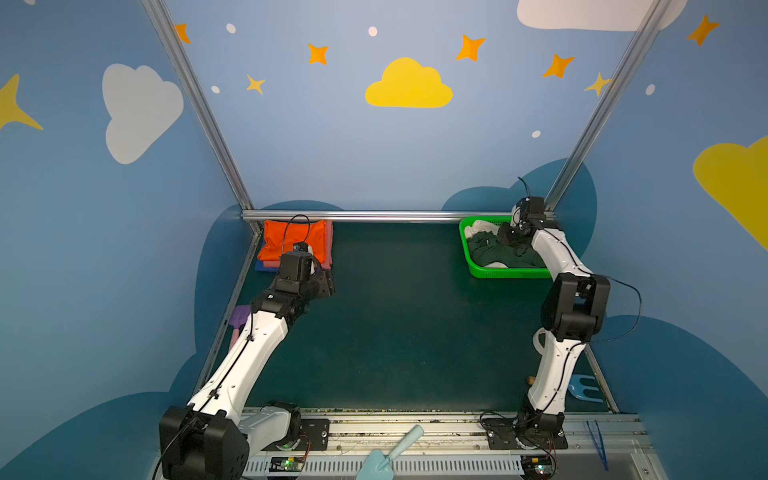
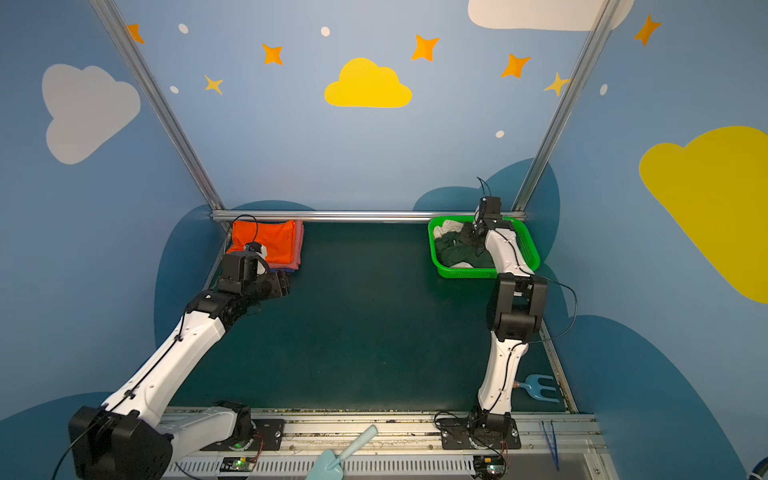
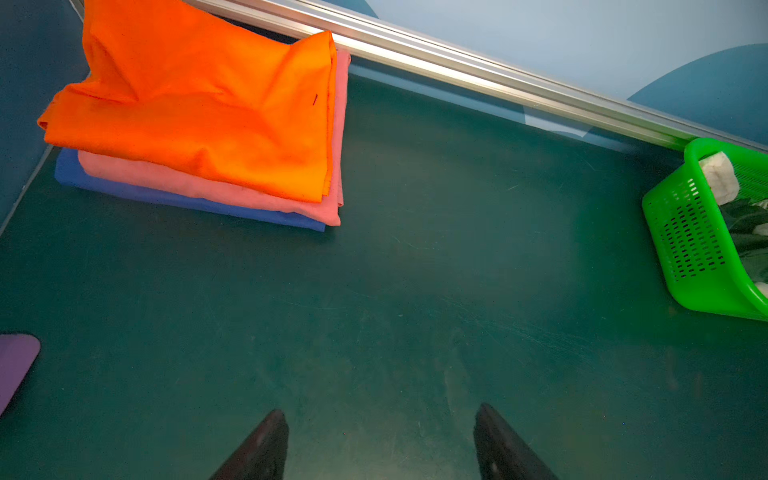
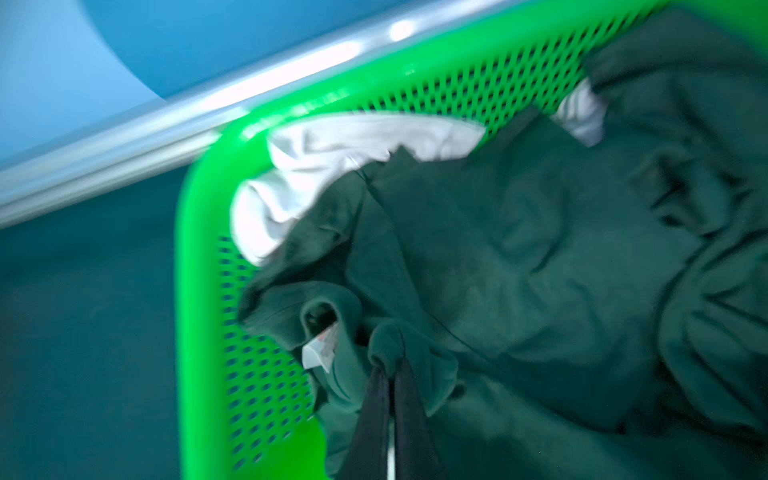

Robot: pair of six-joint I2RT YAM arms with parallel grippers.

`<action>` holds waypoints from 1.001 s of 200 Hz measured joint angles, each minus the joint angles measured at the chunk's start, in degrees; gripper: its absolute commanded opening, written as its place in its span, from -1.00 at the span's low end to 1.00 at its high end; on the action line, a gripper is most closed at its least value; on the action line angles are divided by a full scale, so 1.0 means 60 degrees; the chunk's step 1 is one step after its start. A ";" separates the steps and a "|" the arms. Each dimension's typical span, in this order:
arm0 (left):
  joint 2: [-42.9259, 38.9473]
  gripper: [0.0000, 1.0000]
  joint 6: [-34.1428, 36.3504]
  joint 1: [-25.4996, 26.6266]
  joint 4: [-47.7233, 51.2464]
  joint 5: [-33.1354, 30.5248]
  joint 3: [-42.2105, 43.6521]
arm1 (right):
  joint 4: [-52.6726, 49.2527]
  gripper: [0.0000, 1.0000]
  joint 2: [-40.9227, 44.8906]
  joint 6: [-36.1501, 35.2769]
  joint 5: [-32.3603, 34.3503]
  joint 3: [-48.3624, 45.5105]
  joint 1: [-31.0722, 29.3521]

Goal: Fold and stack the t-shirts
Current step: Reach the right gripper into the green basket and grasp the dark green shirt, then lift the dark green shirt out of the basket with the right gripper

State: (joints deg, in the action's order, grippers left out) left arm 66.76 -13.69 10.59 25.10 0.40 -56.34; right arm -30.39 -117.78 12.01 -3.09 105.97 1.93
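Note:
A crumpled dark green t-shirt lies in the green mesh basket at the back right, on top of a white t-shirt. My right gripper reaches into the basket and is shut on a bunched fold of the dark green t-shirt. At the back left stands a folded stack: the orange t-shirt over the pink one over the blue one. My left gripper hovers open over bare table just in front of that stack, holding nothing.
An aluminium rail runs along the back edge behind the stack and the basket. A purple object lies at the table's left edge. A light blue toy shovel, a blue toy rake and blue tweezers lie near the front.

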 measured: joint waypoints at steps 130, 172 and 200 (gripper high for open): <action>-0.0149 0.43 0.0076 0.0251 0.0000 -0.0004 0.0018 | 0.2845 -1.00 0.5872 -0.0896 0.0521 -0.3184 -0.1617; -0.0149 0.43 0.0084 0.0328 0.0000 -0.0004 0.0022 | 0.3115 -1.00 0.7063 -0.1421 0.0539 -0.3180 -0.2087; -0.0149 0.43 0.0117 0.0382 0.0000 -0.0007 0.0022 | 0.3024 -1.00 0.7508 -0.1756 0.0448 -0.2907 -0.2528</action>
State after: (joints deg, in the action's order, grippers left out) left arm 65.87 -12.99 12.88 25.10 0.36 -56.21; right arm -12.25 -72.73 1.48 -0.40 88.53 -13.23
